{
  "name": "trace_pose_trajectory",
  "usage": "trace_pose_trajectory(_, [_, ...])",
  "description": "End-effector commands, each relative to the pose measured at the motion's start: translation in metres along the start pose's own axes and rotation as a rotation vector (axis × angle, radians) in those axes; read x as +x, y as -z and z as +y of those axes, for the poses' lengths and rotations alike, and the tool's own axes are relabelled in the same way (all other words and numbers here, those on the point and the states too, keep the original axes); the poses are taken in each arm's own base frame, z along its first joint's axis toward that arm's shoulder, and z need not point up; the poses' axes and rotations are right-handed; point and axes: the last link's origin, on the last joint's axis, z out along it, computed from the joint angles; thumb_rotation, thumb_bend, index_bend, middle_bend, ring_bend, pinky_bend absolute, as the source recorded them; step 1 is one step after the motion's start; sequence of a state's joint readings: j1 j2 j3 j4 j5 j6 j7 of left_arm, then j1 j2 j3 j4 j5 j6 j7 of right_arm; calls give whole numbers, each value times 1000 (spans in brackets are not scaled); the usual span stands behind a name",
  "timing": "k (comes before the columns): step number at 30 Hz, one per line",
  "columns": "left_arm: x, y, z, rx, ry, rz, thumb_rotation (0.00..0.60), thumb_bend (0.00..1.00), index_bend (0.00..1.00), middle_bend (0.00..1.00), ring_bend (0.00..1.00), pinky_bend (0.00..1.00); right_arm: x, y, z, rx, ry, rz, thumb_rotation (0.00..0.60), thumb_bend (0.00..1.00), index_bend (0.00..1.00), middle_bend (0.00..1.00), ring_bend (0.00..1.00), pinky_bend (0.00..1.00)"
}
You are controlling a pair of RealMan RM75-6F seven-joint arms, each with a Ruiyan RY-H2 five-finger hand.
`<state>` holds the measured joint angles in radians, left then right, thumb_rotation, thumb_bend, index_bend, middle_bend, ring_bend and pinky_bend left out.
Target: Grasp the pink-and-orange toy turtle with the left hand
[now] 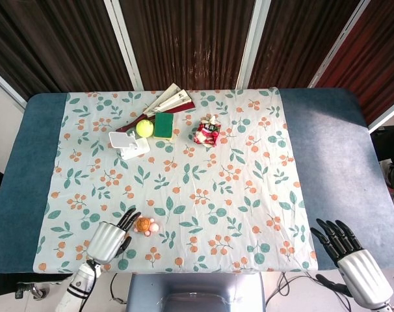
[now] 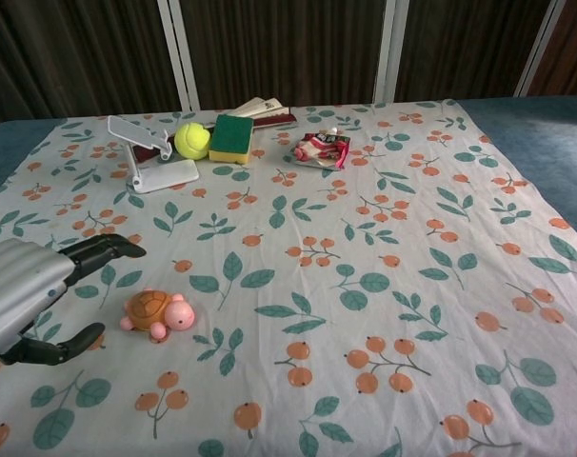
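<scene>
The pink-and-orange toy turtle (image 1: 145, 225) (image 2: 157, 313) lies on the floral cloth near the table's front edge, left of centre. My left hand (image 1: 110, 238) (image 2: 31, 286) hovers just to the left of it, fingers apart and pointing toward it, holding nothing and not touching it. My right hand (image 1: 352, 263) is at the front right corner, off the cloth, fingers spread and empty; the chest view does not show it.
At the back of the cloth stand a white phone stand (image 1: 128, 144), a yellow tennis ball (image 1: 144, 128), a green-and-yellow sponge (image 1: 163, 125), a folded fan (image 1: 164, 103) and a small red-and-white packet (image 1: 207, 132). Blue table (image 1: 327, 149) shows on both sides.
</scene>
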<state>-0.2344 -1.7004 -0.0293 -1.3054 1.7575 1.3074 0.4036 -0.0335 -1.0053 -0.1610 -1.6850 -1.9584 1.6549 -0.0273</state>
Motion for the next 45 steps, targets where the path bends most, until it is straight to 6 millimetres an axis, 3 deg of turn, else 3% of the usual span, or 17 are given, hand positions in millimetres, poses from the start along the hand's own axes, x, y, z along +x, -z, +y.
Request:
trace_pose_trajectory(1, [-9, -6, 8, -26, -48, -6, 600, 386, 200, 202, 952, 1000, 1, 2, 1, 2, -3, 3, 600, 82, 0, 0, 0, 0])
trace_pose_trajectory(5, [-16, -6, 12, -26, -103, -17, 600, 385, 232, 257, 952, 1000, 2, 2, 1, 6, -6, 7, 600, 81, 0, 0, 0, 0])
trace_pose_trajectory(8, [-20, -20, 9, -19, -117, -23, 600, 386, 266, 294, 953, 1000, 3, 3, 1, 5, -8, 11, 600, 81, 0, 0, 0, 0])
trace_pose_trajectory(18, [-25, -27, 11, -29, -147, -6, 600, 385, 321, 330, 955, 1000, 4, 3, 1, 5, -9, 12, 600, 82, 0, 0, 0, 0])
trace_pose_trajectory(25, [-26, -28, 15, -46, -158, 11, 600, 405, 528, 555, 978, 1000, 4, 3, 2, 6, -10, 10, 600, 81, 0, 0, 0, 0])
trace_pose_trajectory(29, [-25, -31, 17, -53, -181, 47, 600, 464, 760, 788, 1000, 1000, 5, 4, 2, 5, -12, 15, 600, 81, 0, 0, 0, 0])
trace_pose_trajectory(32, [-26, -31, 16, -46, -201, 80, 600, 490, 806, 846, 1000, 1000, 5, 4, 2, 5, -13, 14, 600, 81, 0, 0, 0, 0])
trace_pose_trajectory(40, [-26, -32, 14, -30, -173, 100, 600, 484, 800, 838, 1000, 1000, 4, 3, 2, 5, -11, 11, 600, 82, 0, 0, 0, 0])
trace_pose_trajectory(42, [-27, -31, 12, -32, -171, 89, 600, 468, 738, 774, 1000, 1000, 4, 3, 2, 4, -10, 10, 600, 82, 0, 0, 0, 0])
trace_pose_trajectory(45, [-29, -30, 10, -34, -169, 58, 600, 440, 515, 568, 1000, 1000, 3, 3, 1, 6, -10, 8, 600, 82, 0, 0, 0, 0])
